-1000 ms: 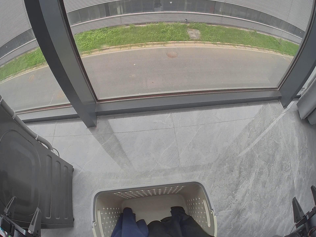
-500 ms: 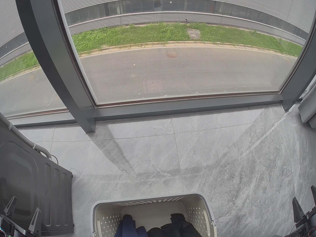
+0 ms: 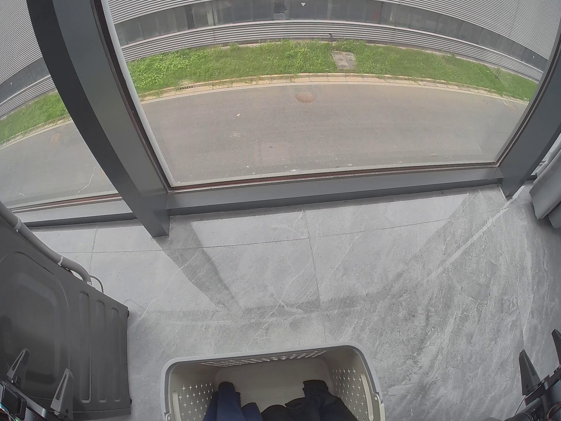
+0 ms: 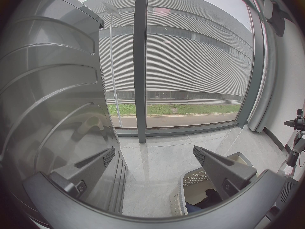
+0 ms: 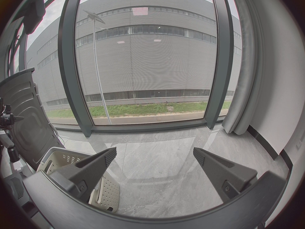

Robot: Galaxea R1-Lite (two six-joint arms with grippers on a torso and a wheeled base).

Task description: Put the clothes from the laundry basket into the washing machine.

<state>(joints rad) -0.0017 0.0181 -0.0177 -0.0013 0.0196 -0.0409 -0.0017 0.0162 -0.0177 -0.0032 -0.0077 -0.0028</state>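
Head view: laundry basket (image 3: 264,358) sits on the grey tiled floor (image 3: 350,276) at the near edge, centre, cut off by that edge; clothes (image 3: 227,401) lie low inside it, a blue piece on the left and a black piece on the right, below the rim. Washing machine (image 3: 58,334) stands to the left of the basket with a strip of bare floor between them, its ribbed grey panel facing the basket. Left gripper (image 3: 41,375) is at the near left corner in front of the machine, right gripper (image 3: 542,361) at the near right edge, both clear of the basket. Wide stretch of floor runs ahead to the window frame (image 3: 111,118), curtain (image 3: 546,188) at the far right. Left wrist view: left jaws spread wide, nothing between them, machine panel close on one side, basket corner with clothes behind the other finger. Right wrist view: right jaws also wide apart and holding nothing, basket rim behind one finger, bare floor beyond the other up to the curtain and wall (image 5: 279,89)
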